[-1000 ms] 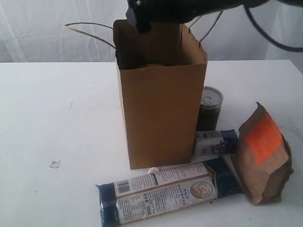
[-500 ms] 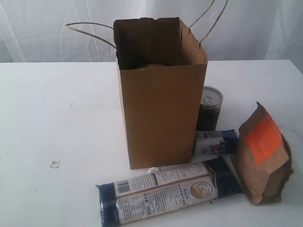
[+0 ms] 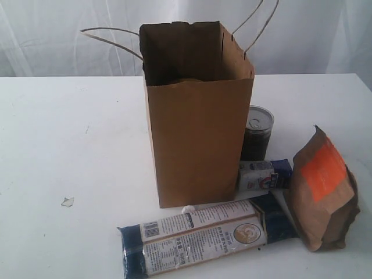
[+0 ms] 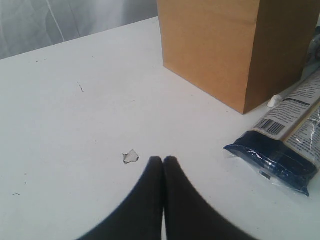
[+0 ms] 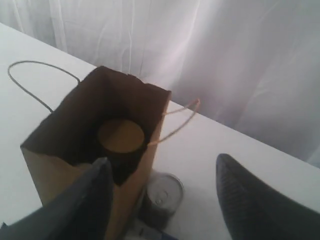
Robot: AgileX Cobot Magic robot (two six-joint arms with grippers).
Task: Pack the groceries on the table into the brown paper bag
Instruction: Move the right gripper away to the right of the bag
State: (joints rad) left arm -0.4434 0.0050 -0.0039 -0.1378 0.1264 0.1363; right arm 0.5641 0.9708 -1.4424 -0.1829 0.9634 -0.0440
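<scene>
Hovering above the open mouth of the brown paper bag (image 3: 197, 145), right gripper (image 5: 162, 160): fingers half open, nothing between them. The left gripper (image 4: 163, 159) sits low over the surface (image 3: 70, 133), fingers pressed together on nothing, tips well short of the clear wrapper scrap (image 3: 68, 201). Only the fingers of each gripper show, in the wrist views; the arm poses behind them cannot be told.

Contents, exterior view, placed from the bag:
- bag: upright at centre, string handles (image 3: 110, 38) splayed toward 10 and 1 o'clock.
- gold-lidded jar (image 5: 120, 136): inside the bag, upright; only the lid is visible, the body lost in shadow.
- dark silver-lidded can (image 3: 257, 133): 3 o'clock, just beside the bag wall; base hidden behind the next item.
- small blue-white packet (image 3: 264, 174): 4 o'clock, against the bag.
- brown pouch with orange label (image 3: 322, 192): 4 o'clock, farther out, standing.
- long navy-tan packet (image 3: 203, 235): 6 o'clock, lying flat; far end covered by the pouch.
- scrap: 8 o'clock, well apart.
- small white object (image 3: 187, 209): at the bag's foot, too small to identify.
</scene>
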